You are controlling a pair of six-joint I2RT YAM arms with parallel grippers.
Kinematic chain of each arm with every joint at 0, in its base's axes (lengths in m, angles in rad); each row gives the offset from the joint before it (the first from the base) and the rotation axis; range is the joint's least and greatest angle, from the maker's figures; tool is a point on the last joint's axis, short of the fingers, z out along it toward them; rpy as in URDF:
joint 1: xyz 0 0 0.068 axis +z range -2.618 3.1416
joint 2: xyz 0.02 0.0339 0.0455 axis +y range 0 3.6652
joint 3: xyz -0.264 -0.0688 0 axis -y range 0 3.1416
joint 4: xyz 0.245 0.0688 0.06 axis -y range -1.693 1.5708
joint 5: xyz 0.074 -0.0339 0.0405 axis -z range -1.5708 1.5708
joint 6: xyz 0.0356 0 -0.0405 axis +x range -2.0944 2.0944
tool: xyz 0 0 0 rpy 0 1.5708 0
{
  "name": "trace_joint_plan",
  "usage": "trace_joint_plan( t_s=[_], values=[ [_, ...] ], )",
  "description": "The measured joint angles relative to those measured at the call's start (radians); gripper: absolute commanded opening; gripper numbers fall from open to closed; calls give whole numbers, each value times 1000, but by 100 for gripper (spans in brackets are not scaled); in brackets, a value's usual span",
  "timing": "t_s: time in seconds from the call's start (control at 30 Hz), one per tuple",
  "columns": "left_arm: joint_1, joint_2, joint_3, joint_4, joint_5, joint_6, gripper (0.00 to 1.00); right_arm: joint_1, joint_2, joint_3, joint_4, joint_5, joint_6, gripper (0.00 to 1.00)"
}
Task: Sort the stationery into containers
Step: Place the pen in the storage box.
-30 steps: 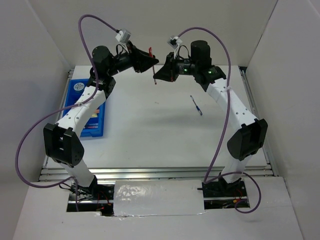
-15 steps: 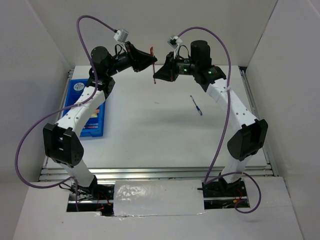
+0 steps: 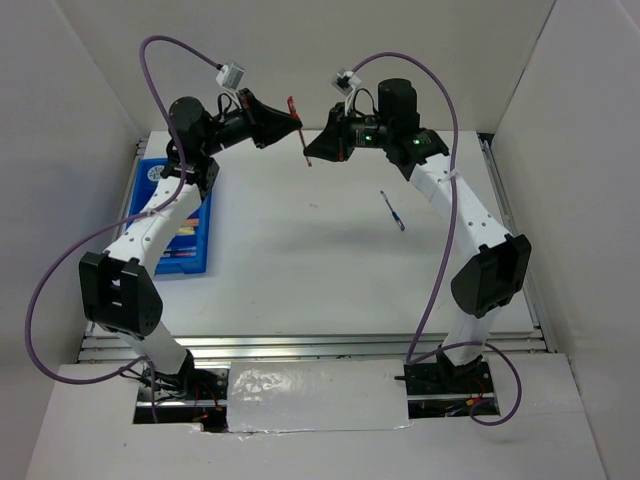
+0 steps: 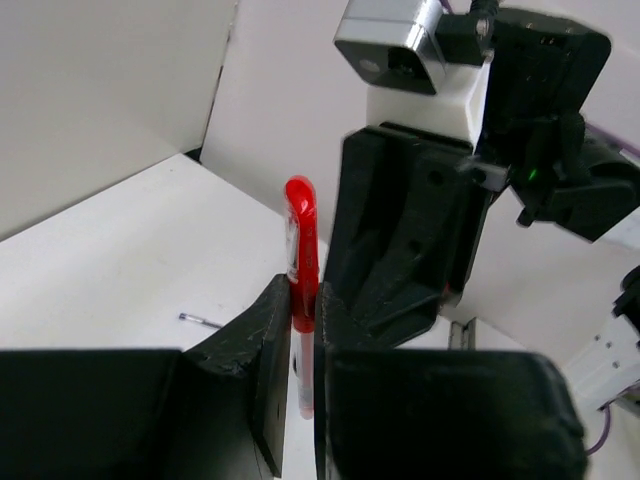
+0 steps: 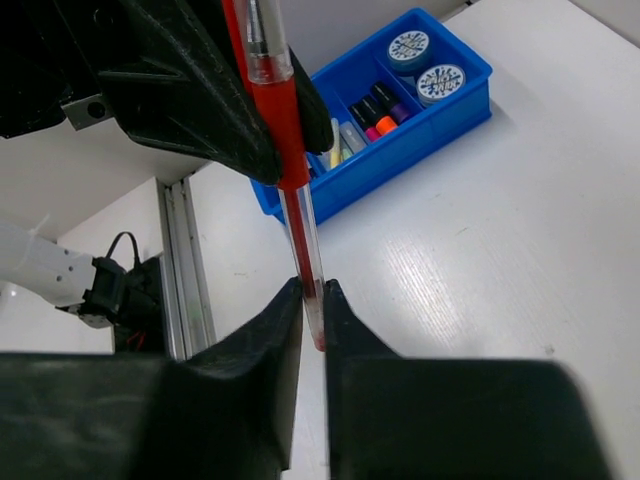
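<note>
A red pen [image 3: 301,134] hangs in the air over the far middle of the table, held by my left gripper as the right one lets go. My left gripper [image 3: 296,120] is shut on its capped upper part [image 4: 302,240]. The pen's clear lower end [image 5: 305,250] sits between the pads of my right gripper [image 5: 313,290], which is starting to open. The two grippers face each other almost nose to nose. At the far left lies the blue tray [image 3: 200,262], with two tape rolls [image 5: 408,46] and several highlighters [image 5: 375,112] in its compartments. A thin dark pen [image 3: 393,211] lies on the table right of centre.
White walls close in the table on the left, the back and the right. Purple cables loop above both arms. A metal rail [image 3: 320,345] runs along the near edge.
My left gripper has shut on the upper part of the red pen, which the right gripper was holding alone. The left arm's wrist has moved a little to the left.
</note>
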Motion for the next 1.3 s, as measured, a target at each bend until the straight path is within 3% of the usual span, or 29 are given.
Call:
trace_joint_plan(
  t_s=[0.1, 0.2, 0.27, 0.37, 0.57, 0.67, 0.77, 1.0, 1.3],
  values=[
    [16, 0, -1, 5, 17, -3, 0, -3, 0, 6, -14, 6, 11, 65],
    [76, 0, -1, -21, 34, 31, 0, -21, 0, 25, -41, 37, -6, 73],
    [127, -5, 6, -95, 50, 122, 0, -33, -1, 26, -55, 60, -22, 73],
    [197, -10, 54, -322, 95, 372, 0, -55, -11, -5, -79, 100, -60, 73],
    [341, 1, 362, -1212, 87, 1410, 0, -137, -85, -187, -144, 182, -156, 72],
    [397, -14, 348, -1442, 45, 1739, 0, -178, -112, -265, -173, 222, -199, 72],
    [426, -40, 201, -1578, -40, 1996, 0, -210, -125, -316, -198, 262, -231, 72],
    [426, -41, -12, -1709, -206, 2317, 0, -247, -158, -385, -217, 310, -267, 72],
    [462, -38, -35, -1719, -316, 2466, 7, -251, -208, -417, -219, 327, -286, 73]
  ],
)
